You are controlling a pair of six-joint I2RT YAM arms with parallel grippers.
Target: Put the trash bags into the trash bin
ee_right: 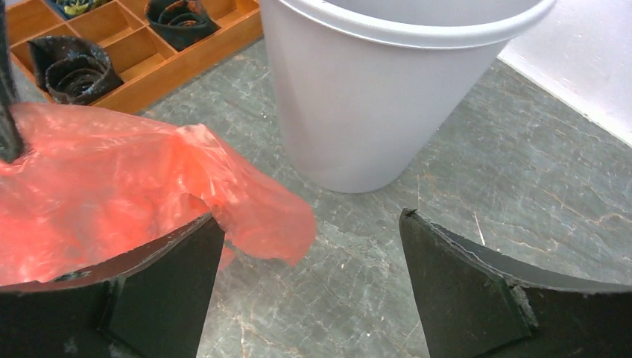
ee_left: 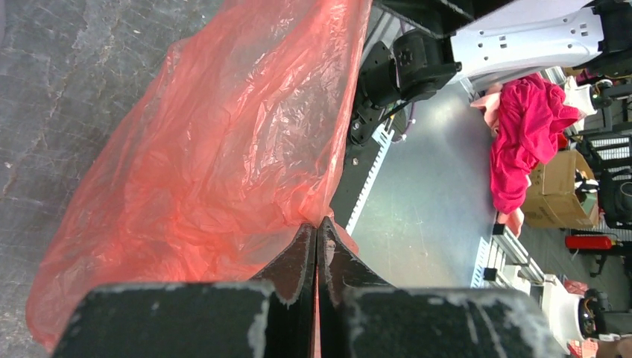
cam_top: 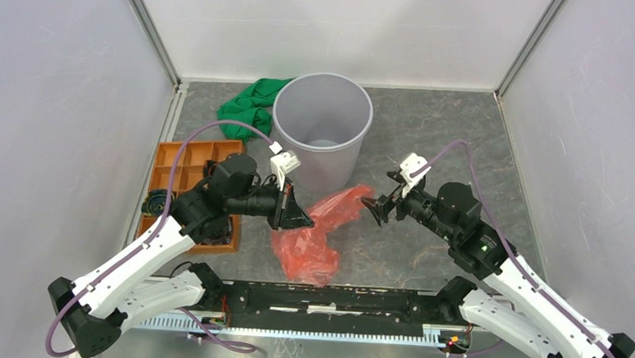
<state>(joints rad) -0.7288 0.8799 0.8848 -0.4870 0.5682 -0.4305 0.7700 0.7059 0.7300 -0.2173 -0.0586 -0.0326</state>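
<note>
- Top view: the trash bin [cam_top: 332,159] stands upright on the table [cam_top: 440,128]. The red bag [cam_top: 320,232] hangs from the left gripper above the table just in front of the bin, so it's outside it. The left gripper [cam_top: 302,219] is on the bag's left edge. The right gripper [cam_top: 372,208] is at the bag's right end, in front of the bin and a bit to its right. A green cloth [cam_top: 248,101] is bunched against the bin's left side, and an orange tray [cam_top: 185,168] lies further left of the bin.
- Left wrist view: the left gripper [ee_left: 317,227] has its jaws pressed tight together with a fold of the red bag [ee_left: 223,149] pinched between them. The rest of the bag billows away from the fingers over the table [ee_left: 59,89].
- Right wrist view: the right gripper [ee_right: 309,216] is spread wide with nothing clamped. A flap of the red bag [ee_right: 112,186] drapes by its left finger. The trash bin [ee_right: 358,112] is close ahead of the fingers. The orange tray [ee_right: 149,60] is off to the bin's left, with black rolls [ee_right: 74,71] in its compartments.
</note>
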